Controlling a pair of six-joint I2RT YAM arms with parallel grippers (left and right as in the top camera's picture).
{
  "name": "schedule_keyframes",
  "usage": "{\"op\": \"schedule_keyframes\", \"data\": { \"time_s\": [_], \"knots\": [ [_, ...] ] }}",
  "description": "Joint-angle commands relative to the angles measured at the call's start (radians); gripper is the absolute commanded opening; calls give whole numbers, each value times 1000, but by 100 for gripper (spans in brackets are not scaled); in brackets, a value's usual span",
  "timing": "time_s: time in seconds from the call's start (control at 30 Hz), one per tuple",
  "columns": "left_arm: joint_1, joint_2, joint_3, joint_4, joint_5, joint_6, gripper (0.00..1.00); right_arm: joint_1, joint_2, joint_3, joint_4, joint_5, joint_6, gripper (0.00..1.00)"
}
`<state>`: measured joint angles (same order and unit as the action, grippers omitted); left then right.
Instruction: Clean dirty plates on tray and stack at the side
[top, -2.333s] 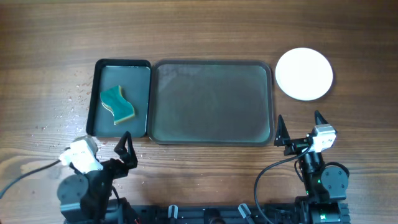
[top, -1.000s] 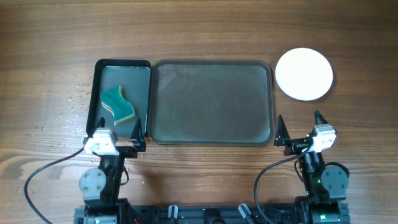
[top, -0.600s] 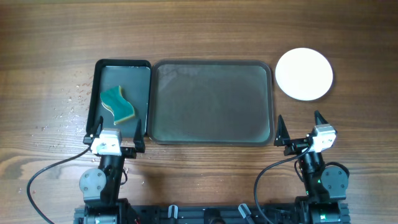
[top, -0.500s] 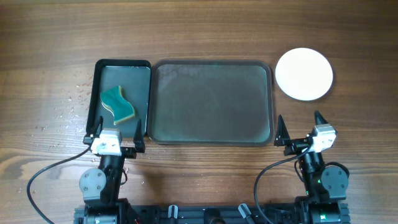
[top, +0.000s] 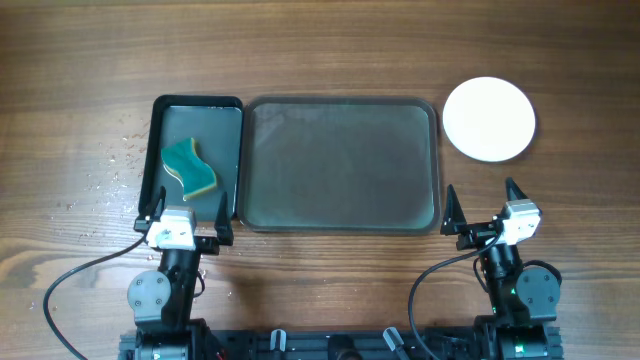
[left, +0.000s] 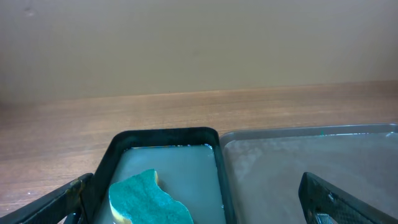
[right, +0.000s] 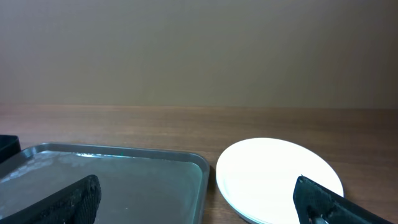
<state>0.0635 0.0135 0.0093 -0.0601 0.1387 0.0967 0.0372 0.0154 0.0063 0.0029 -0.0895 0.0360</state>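
The large dark grey tray (top: 340, 165) lies mid-table with a wet, bare floor and no plate on it. The white plates (top: 489, 119) sit on the wood to its right as one clean round disc. In the right wrist view the plates (right: 280, 177) show a second rim under the near edge. My right gripper (top: 481, 190) stands open near the tray's front right corner, short of the plates, with nothing between its fingers (right: 323, 199). My left gripper (top: 188, 208) is open at the near edge of the black tray, holding nothing.
A narrower black tray (top: 190, 155) adjoins the grey tray's left side and holds a green-yellow sponge (top: 189, 168), which lies just ahead of my left fingers (left: 68, 202). Water droplets speckle the wood (top: 115, 165) to its left. Cables trail from both arm bases at the front edge.
The left arm has swung from the front left up to the black tray's near edge and settled there, open. The right arm, plates and trays have not moved.
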Motion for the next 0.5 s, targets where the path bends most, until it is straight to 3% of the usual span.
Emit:
{"op": "schedule_keyframes", "data": {
  "time_s": [0.0,0.47],
  "knots": [
    [-6,-8,-4,-5,-2,19,100,-7,-6,-1,3,-15,0,99],
    [-6,-8,-4,-5,-2,19,100,-7,-6,-1,3,-15,0,100]
  ]
}}
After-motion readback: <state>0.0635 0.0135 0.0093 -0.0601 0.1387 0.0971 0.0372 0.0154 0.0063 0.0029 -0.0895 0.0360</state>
